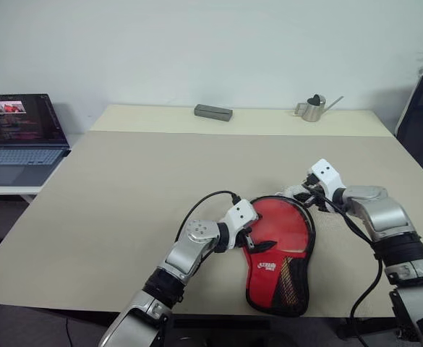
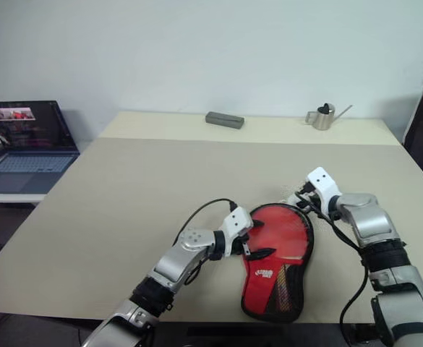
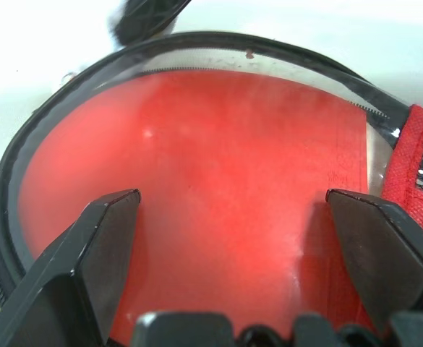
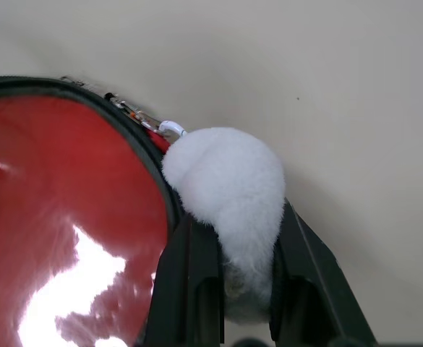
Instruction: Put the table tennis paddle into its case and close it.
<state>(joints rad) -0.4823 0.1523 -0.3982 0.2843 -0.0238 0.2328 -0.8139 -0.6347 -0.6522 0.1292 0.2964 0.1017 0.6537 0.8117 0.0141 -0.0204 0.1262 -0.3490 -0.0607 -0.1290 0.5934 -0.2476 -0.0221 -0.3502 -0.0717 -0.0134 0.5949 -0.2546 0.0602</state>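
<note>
Beige table [image 1: 124, 188] with far laptop [image 1: 19, 137], grey box [image 1: 212, 111], watering can [image 1: 314, 108]; left hand [image 1: 249, 242] agape over case [image 1: 280, 253], right hand [image 4: 229, 289] clamped on white pompom [image 4: 225, 181].

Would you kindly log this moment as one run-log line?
left gripper: open over case | right gripper: shut on white fluffy zip pull at case rim | case on table

A laptop [image 1: 19, 137] sits open beside the table [image 1: 124, 188], which carries a grey block [image 1: 212, 111] and a metal watering can [image 1: 314, 108].

Glossy red case [image 1: 280, 249], fluffy white pompom [image 4: 229, 188]
</note>
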